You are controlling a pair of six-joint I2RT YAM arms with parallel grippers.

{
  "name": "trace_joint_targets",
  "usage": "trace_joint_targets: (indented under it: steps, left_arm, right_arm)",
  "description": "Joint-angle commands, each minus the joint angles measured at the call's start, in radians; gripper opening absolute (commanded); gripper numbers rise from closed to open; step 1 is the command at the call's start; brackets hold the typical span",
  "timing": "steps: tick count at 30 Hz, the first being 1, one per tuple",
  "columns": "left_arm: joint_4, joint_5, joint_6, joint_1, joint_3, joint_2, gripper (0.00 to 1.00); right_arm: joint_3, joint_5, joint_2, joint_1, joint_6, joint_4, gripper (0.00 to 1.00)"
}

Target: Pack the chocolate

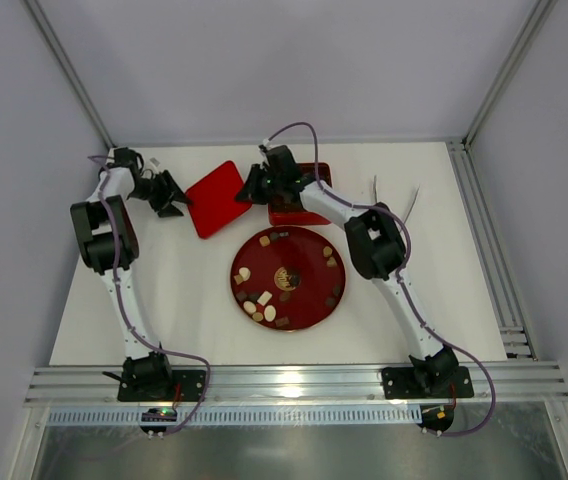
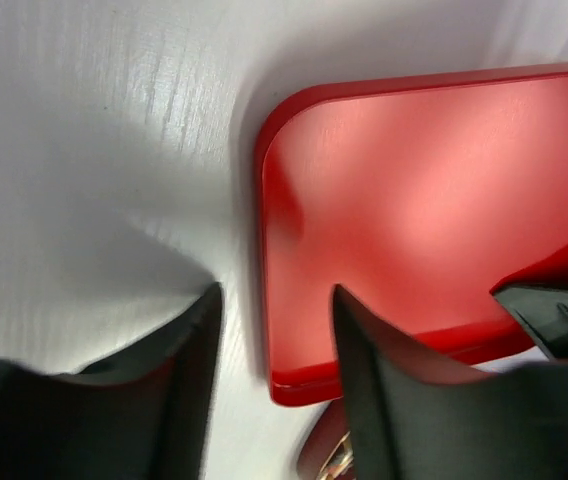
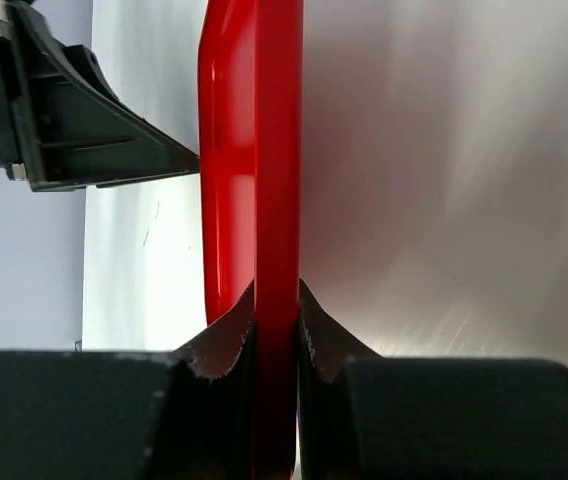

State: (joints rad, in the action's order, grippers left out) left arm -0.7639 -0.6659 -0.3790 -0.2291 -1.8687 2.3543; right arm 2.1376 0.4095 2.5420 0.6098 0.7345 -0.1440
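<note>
Pinching the red lid [image 3: 276, 150] in the right gripper [image 3: 276, 325], with the left gripper [image 2: 276, 295] spread beside its corner, likely needing to park it clear of the box [image 1: 319, 175] before fetching chocolate [image 1: 265, 298].

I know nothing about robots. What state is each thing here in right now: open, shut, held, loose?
left gripper: open, holding nothing.
right gripper: shut on the lid's edge.
red lid: off the box, held by the right gripper.
red box: uncovered; its inside is mostly hidden by the arm.
chocolate: loose on the round plate.
</note>
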Motion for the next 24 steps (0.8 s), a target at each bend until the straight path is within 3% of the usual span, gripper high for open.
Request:
trace_joint_targets:
  steps: [1, 7, 13, 19, 24]
  left_arm:
    - [-0.028, 0.08, 0.029, 0.001, -0.033, -0.117, 0.54]
    - [-0.006, 0.132, 0.031, 0.007, -0.021, -0.257, 0.7]
    - [0.009, 0.222, 0.072, 0.065, -0.01, -0.418, 0.72]
    - [0.09, 0.357, 0.167, 0.218, 0.083, -0.664, 0.74]
    - [0.216, 0.501, 0.259, 0.433, 0.251, -0.899, 0.77]
  right_arm:
    - [0.004, 0.018, -0.132, -0.007, 0.013, 0.089, 0.04]
    - [-0.015, 0.025, -0.177, -0.016, 0.009, 0.095, 0.04]
    - [-0.068, 0.025, -0.258, -0.025, 0.02, 0.095, 0.04]
    - [-0.142, 0.035, -0.379, -0.061, 0.019, 0.005, 0.04]
    - [-0.197, 0.032, -0.492, -0.093, -0.01, -0.118, 0.04]
